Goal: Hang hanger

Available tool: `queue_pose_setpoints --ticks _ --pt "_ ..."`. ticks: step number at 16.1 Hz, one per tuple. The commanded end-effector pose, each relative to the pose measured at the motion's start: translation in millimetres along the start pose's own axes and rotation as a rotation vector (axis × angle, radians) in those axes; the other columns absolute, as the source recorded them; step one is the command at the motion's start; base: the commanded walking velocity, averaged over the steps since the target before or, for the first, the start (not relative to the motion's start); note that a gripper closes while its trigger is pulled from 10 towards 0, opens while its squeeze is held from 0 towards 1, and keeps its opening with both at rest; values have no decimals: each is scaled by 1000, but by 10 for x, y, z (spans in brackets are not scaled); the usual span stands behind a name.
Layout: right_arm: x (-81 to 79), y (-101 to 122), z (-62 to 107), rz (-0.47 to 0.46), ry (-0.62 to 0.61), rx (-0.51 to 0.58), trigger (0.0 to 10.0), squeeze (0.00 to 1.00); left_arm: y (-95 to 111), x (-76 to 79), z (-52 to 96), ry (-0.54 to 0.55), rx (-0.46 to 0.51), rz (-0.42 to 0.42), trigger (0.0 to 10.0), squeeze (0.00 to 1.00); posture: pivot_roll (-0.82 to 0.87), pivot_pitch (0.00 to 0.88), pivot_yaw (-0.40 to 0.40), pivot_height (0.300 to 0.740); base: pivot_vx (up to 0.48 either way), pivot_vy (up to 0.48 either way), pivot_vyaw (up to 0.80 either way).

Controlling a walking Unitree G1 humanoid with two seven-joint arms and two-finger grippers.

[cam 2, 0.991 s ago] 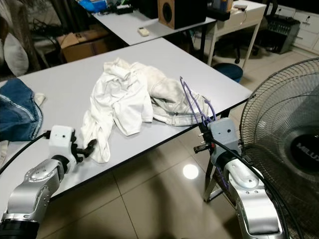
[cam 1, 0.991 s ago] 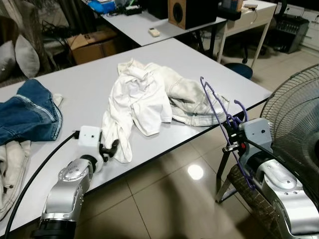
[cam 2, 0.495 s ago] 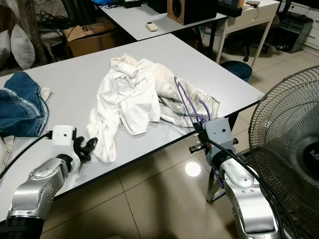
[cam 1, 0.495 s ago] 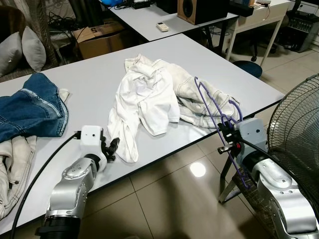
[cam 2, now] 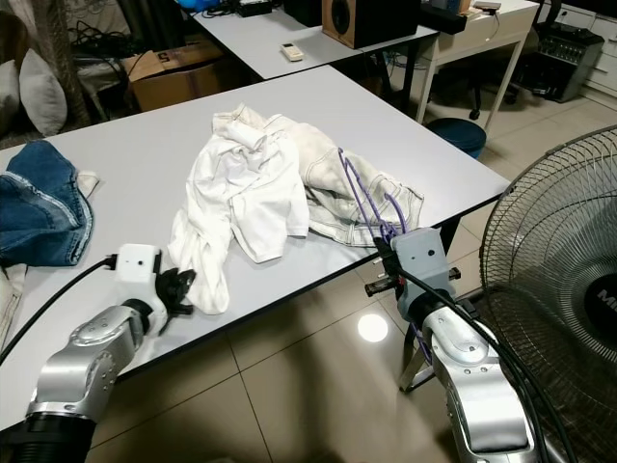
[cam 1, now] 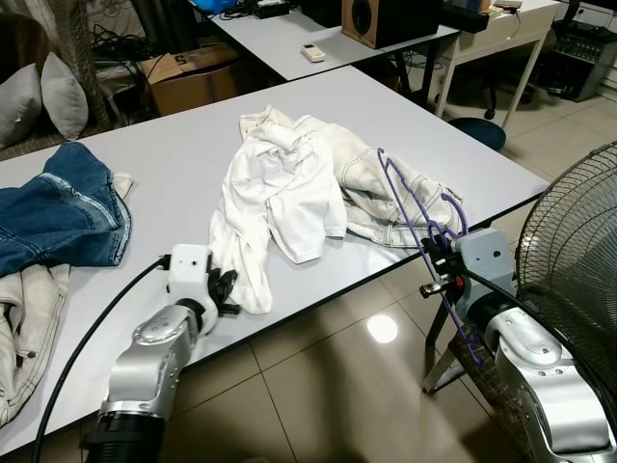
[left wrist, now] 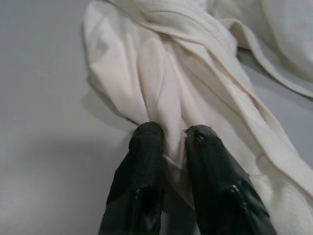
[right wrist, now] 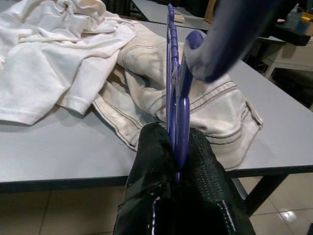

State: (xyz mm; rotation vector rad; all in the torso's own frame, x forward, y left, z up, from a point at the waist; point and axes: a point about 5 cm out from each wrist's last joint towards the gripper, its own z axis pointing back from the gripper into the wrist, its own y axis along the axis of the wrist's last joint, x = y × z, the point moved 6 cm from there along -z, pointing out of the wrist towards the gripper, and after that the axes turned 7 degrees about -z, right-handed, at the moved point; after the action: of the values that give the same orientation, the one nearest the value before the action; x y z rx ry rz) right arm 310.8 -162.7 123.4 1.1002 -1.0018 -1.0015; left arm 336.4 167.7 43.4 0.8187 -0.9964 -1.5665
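A grey table (cam 1: 145, 183) stands over a glossy tiled floor (cam 1: 318, 386). Nearest, the left gripper (left wrist: 168, 134) reaches over the front edge, its fingers pinched on the end of a white shirt (cam 1: 280, 188). At the right corner the right gripper (right wrist: 177, 142), arm bent upward, clamps a purple hanger (cam 1: 415, 212) upright beside cream jeans (cam 1: 386, 188). Farther left lies blue denim (cam 1: 58, 207).
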Motion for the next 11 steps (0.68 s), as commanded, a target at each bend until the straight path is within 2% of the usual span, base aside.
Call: queue_pose_setpoints --ticks 1,7,9,11 --pt "-19 53 -10 16 0 16 10000 0 -27 -3 -12 -4 -11 -1 0 0 -168 0 110 740 0 0 0" --pt "-86 35 -2 18 13 12 10000 0 40 9 -9 -10 23 24 0 0 -166 0 113 740 0 0 0" --pt "-61 35 -1 -44 -9 13 10000 0 72 -4 -8 -3 38 25 0 0 -163 0 114 740 0 0 0" --pt "-71 19 0 -42 -3 4 10000 0 121 -25 -8 0 56 29 0 0 -164 0 117 740 0 0 0"
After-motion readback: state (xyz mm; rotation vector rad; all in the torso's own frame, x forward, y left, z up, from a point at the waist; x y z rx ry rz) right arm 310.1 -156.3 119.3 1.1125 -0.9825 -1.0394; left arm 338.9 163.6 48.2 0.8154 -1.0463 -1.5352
